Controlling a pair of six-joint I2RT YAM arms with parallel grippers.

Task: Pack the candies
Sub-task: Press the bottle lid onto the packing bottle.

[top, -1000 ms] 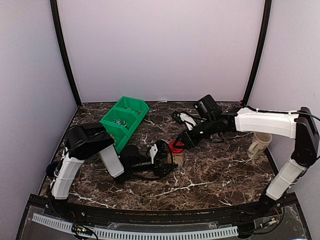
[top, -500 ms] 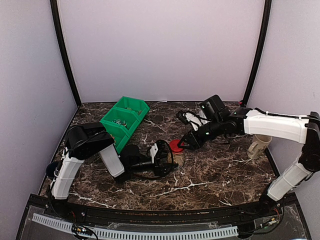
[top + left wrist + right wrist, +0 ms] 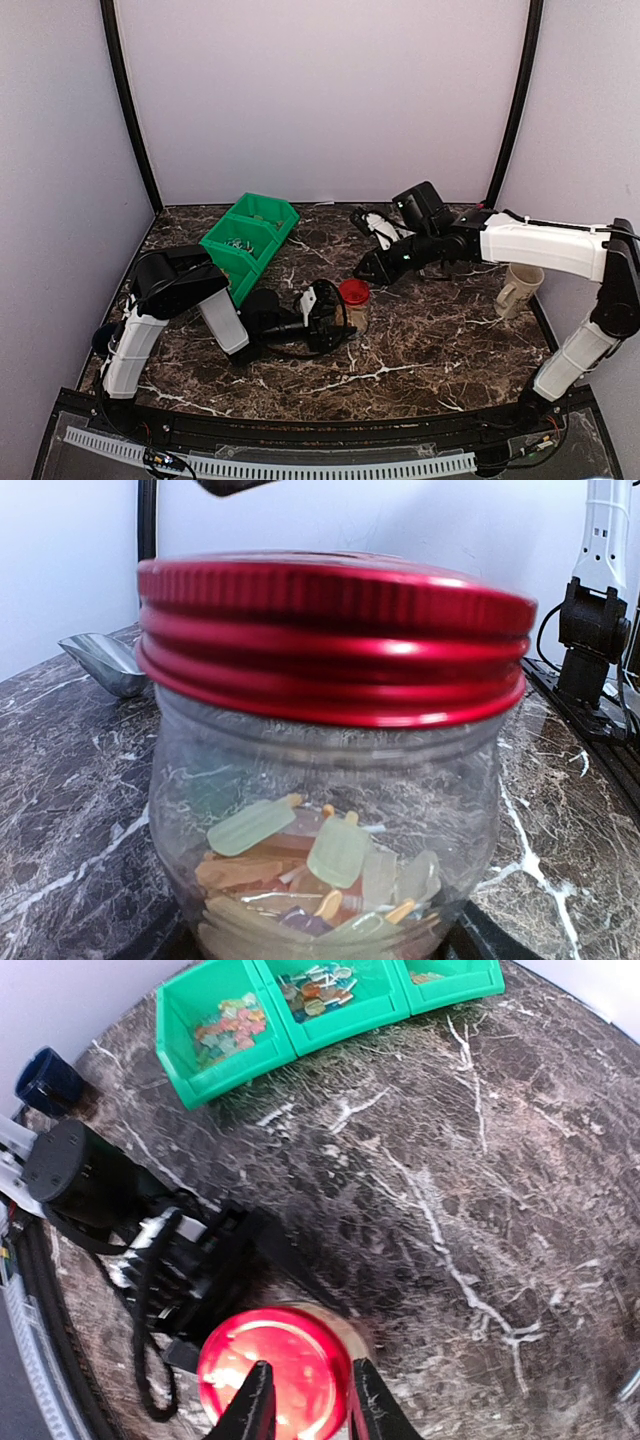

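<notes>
Left gripper: my left gripper point(image 3: 340, 320) lies low over the worktop point(image 3: 430, 340), closed wide around the jar point(image 3: 320, 810) – dark finger parts show at both lower corners of the left wrist view.
Jar: clear glass, upright, near the middle of the worktop, with the red lid point(image 3: 330, 630) sitting on its mouth.
Candies: the candies point(image 3: 300, 870) form a shallow layer at the bottom of the jar, pale green, orange and tan, some shaped like little ice lollies. More lie loose in the compartments of the green bin point(image 3: 330, 1005).
Right gripper: my right gripper point(image 3: 308, 1370) hangs in the air above the lid, apart from it – fingers narrow, with a small gap between them and nothing in it.
Green bin: at the far left of the worktop, well apart from the jar.
Scoop: a metal scoop point(image 3: 105, 665) rests on the worktop behind the jar.
Cups: a beige cup point(image 3: 518, 288) stands at the right edge, and a dark blue cup point(image 3: 45, 1080) near the end of the bin.
</notes>
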